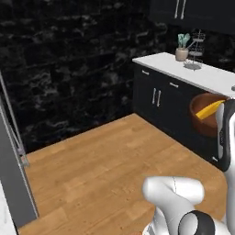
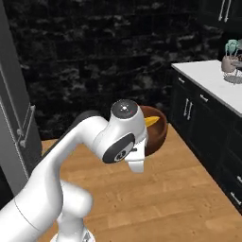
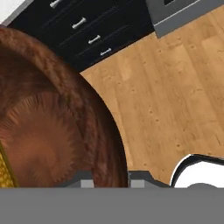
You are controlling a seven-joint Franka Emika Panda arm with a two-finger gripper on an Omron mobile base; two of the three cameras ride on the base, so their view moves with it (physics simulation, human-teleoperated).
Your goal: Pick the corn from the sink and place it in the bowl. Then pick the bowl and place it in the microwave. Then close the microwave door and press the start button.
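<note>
The bowl (image 1: 206, 114) hangs in the air, above the wooden floor (image 1: 110, 165) and in front of the dark cabinets (image 1: 160, 98) that stand under the white counter (image 1: 193, 73). The corn (image 1: 209, 109) lies inside the bowl, leaning on its inner wall with one end up at the rim. The gripper (image 3: 111, 181) is closed narrow on the rim of the bowl, one finger inside and one outside, so the bowl hangs from one side only.

The step in hand, as I judge it, is to carry the bowl to the microwave, which these views do not show. To do it well, the hand should keep the bowl level, because a tilt toward the free side can let the corn roll out. Turns should be slow and smooth, as a grip on one edge can slip. The bowl should also stay away from the counter edge during the swing.
</note>
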